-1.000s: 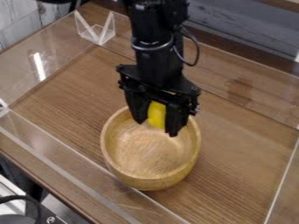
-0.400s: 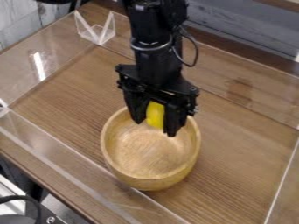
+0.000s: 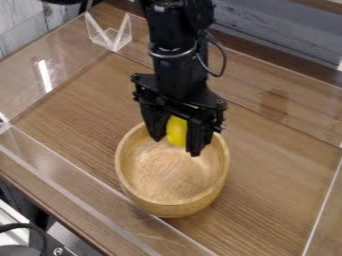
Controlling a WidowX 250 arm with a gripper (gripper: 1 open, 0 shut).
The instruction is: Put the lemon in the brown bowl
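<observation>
We have the wooden tabletop [image 3: 274, 205] as the base, running out past the top of view. Black arm [image 3: 178, 45] comes in from the far edge and reaches down over the bowl. Brown bowl [image 3: 167, 190] sits toward the near edge, about midway across, rim up, floor visible. Gripper [image 3: 178, 130] is at the bowl's far rim, fingers either side of the lemon [image 3: 178, 130]; looks like we have it pinched. Lemon is over the far part of the bowl; can't tell if it touches the wood.

Progress: pick and carry look done. Left for us: lower if needed, release, back out.

Room: bare wood right of the bowl, near-left table edge close to its other side. Far rim is our tight spot; we'd go straight up after release so fingers don't drag it.
</observation>
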